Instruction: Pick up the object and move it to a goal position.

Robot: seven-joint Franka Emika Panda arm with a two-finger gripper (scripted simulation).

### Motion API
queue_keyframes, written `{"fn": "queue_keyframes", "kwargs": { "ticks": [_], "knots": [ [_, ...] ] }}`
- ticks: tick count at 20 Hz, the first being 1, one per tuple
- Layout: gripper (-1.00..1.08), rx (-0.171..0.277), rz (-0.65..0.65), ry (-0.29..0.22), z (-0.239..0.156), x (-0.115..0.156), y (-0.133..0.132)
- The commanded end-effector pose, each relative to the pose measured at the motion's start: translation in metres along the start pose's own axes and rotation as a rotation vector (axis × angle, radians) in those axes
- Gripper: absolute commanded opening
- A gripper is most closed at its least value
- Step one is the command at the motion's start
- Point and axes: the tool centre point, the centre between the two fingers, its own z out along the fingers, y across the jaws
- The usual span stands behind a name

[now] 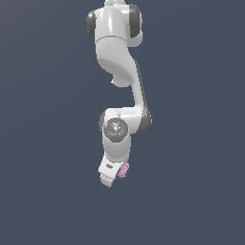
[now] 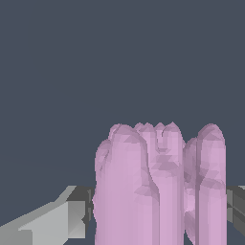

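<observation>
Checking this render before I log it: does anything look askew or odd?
Only mildly: the pink object sits off to one side of the end effector in the exterior view, protruding rather than centred. In the wrist view it sits between the fingers, undamaged.

object (image 2: 160, 186) base cropped, pincer (image 1: 114, 179) fingertips visible

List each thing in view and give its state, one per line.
Pink blob: held between the pincer fingers, prongs pointing away from the wrist camera.
Pincer: shut on the pink blob, tilted toward the exterior view's left.
Arm: reaching down, bent at the elbow.
</observation>
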Motion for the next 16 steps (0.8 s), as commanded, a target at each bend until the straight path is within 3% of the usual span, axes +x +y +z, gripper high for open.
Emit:
{"fn": "queue_keyframes", "kwargs": {
  "ticks": [1, 9, 16],
  "knots": [
    [-1.00, 0.009, -0.003, -0.002, 0.005, 0.001, -0.004],
    [-1.00, -0.015, 0.012, 0.005, -0.007, 0.003, 0.002],
    [-1.00, -0.083, 0.068, 0.025, -0.037, 0.016, 0.010]
  ]
}}
